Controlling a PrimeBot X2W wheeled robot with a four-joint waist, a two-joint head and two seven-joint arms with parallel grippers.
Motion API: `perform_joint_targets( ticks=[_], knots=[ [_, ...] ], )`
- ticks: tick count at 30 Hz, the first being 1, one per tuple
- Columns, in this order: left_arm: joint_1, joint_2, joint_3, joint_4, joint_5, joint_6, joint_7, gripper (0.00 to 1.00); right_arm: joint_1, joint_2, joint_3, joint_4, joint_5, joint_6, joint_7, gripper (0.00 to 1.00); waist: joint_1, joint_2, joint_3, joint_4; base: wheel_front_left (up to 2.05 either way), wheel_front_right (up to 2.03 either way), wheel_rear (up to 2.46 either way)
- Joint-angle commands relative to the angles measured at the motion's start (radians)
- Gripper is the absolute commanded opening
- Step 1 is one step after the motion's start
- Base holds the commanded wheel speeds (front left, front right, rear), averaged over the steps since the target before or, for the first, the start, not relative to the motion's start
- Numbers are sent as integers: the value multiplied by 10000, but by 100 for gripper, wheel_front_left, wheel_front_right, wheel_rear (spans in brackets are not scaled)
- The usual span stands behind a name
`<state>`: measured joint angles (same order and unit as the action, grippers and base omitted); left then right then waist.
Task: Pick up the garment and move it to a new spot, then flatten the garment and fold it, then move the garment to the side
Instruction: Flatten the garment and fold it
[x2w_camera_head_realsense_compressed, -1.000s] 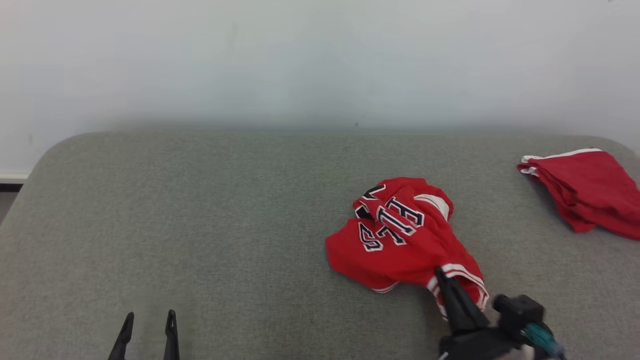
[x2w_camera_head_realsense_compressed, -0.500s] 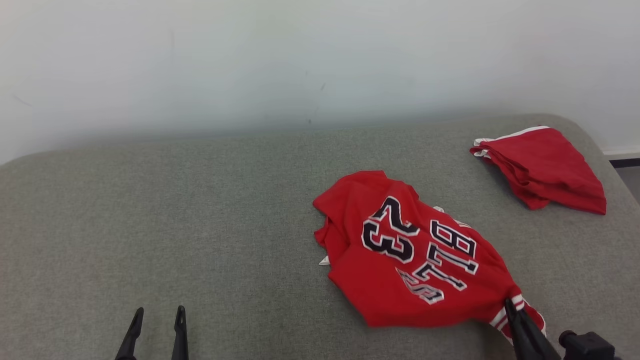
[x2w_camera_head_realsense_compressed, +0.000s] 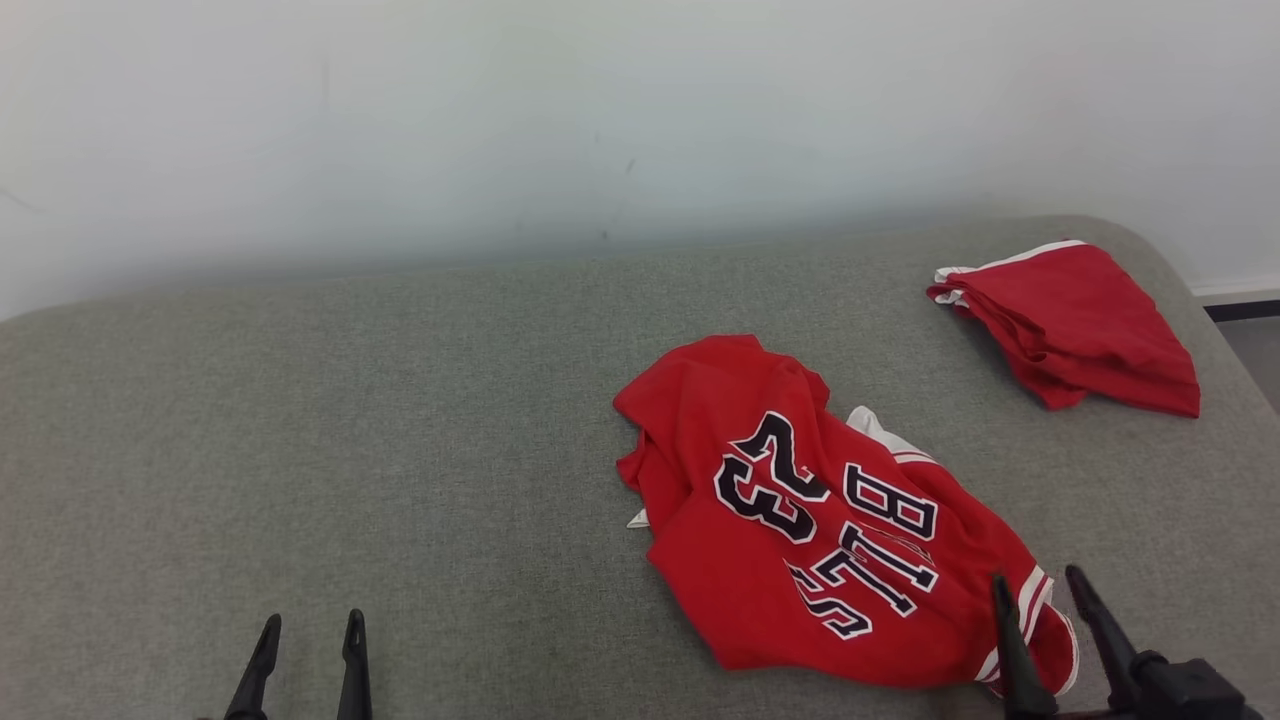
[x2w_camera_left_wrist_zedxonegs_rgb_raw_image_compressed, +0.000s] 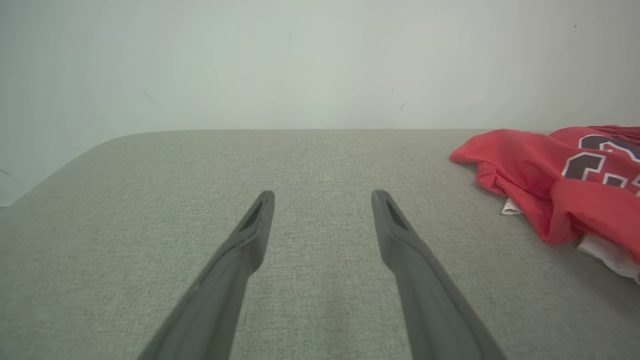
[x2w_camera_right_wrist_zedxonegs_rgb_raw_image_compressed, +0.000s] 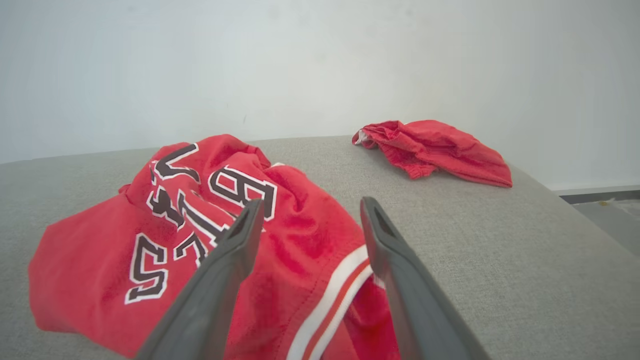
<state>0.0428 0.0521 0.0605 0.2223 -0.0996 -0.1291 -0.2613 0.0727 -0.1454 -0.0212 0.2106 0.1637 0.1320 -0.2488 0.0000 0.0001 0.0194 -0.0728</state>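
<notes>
Right claw (x2w_camera_head_realsense_compressed: 1035, 577) gapes wide astride the striped hem (x2w_camera_right_wrist_zedxonegs_rgb_raw_image_compressed: 330, 295) of the crumpled red lettered jersey (x2w_camera_head_realsense_compressed: 780, 500); probably limp, light cloth, pinch there

A grey woven padded surface (x2w_camera_head_realsense_compressed: 350, 450) spreads across the view, its far corners rounded. At its 2 o'clock corner lies a folded red cloth with white trim (x2w_camera_head_realsense_compressed: 1075, 325). A plain white wall (x2w_camera_head_realsense_compressed: 600, 110) rises at 12 o'clock. At 3 o'clock, past the edge, runs a dark baseboard strip (x2w_camera_head_realsense_compressed: 1240, 310).
</notes>
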Motion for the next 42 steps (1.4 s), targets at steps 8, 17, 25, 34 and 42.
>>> perform_joint_targets(
  ticks=[8, 17, 25, 34, 42],
  knots=[
    [-654, 88, 16, -44, 95, -13, -33, 100, -374, 406, -136, -1171, -393, -22, -173, 100, 0, -1, 306, -412, 0, 0, 0],
    [-2701, 704, -1283, 1122, -279, -4, -32, 100, -938, 852, 737, -1092, -168, -22, -163, 100, 0, -1, 902, -1302, 0, 0, 0],
    [-4381, 1269, -2719, 2841, -795, -5, -33, 100, -1426, 942, 1075, -920, 47, -22, -164, 100, 0, -1, 1422, -2247, 0, 0, 0],
    [-5679, 1740, -4176, 4915, -1580, -5, -26, 100, -1678, 966, 1299, -836, 560, -22, -165, 100, 0, -1, 1775, -3174, 0, 0, 0],
    [-6360, 1865, -4854, 6507, -2276, -6, -24, 45, -1736, 967, 1333, -817, 704, -22, -165, 100, 0, -1, 1902, -3486, 0, 0, 0]
  ],
)
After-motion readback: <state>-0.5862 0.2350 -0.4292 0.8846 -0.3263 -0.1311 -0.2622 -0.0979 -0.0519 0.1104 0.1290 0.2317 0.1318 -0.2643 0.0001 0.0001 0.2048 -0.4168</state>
